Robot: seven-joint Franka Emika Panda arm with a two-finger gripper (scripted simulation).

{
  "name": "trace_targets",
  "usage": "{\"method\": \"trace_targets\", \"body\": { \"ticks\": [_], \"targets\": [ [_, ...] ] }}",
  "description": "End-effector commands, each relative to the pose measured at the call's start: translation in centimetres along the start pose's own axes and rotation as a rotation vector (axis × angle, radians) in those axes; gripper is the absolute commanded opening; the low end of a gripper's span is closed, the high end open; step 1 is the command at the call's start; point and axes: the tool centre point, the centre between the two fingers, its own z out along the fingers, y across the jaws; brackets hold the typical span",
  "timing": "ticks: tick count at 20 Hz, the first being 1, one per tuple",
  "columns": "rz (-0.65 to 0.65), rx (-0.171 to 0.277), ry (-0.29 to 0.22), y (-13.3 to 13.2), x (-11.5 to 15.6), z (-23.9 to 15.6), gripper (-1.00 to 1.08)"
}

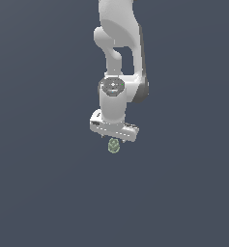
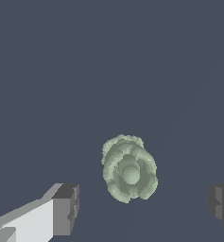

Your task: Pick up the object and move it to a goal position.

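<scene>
One small, pale grey-green, lumpy rounded object (image 2: 129, 168) sits on the plain dark slate-blue worktop (image 1: 43, 193), directly beneath the white two-fingered tool (image 2: 142, 208) of the white robot arm (image 1: 120, 53). In the wrist view the tool is released: its two dark grey fingertips (image 2: 68, 208) stand wide apart, one on each side of the object, with clear gaps and no contact. In the exterior view the object (image 1: 114, 145) peeks out just below the tool's white body (image 1: 114, 126), near the middle of the scene; how high the fingertips hang above the worktop cannot be told. No goal marker shows in either view. By my judgement the grasp is not yet made, and the risks lie in the closing. The object looks nearer one fingertip than the other, so that pad may touch first and push it sideways. Its bumpy, rounded surface gives the flat pads poor purchase, so a grip taken too high could squeeze it out downward or let it roll. Descending too far could jam the fingertips into the worktop; stopping short could leave only the crown pinched, and the object might slip free during the lift.
</scene>
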Motion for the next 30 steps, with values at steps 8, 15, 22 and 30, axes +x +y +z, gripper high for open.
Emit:
{"method": "trace_targets", "body": {
  "ticks": [8,15,22,30],
  "targets": [
    [0.04,0.002,-0.005,-0.2,-0.3,1.1,1.0],
    [0.043,0.002,-0.005,-0.1,-0.4,3.5,1.0],
    [0.045,0.002,-0.005,-0.2,-0.4,6.0,1.0],
    [0.045,0.002,-0.005,-0.2,-0.3,6.1,-1.0]
  ]
}}
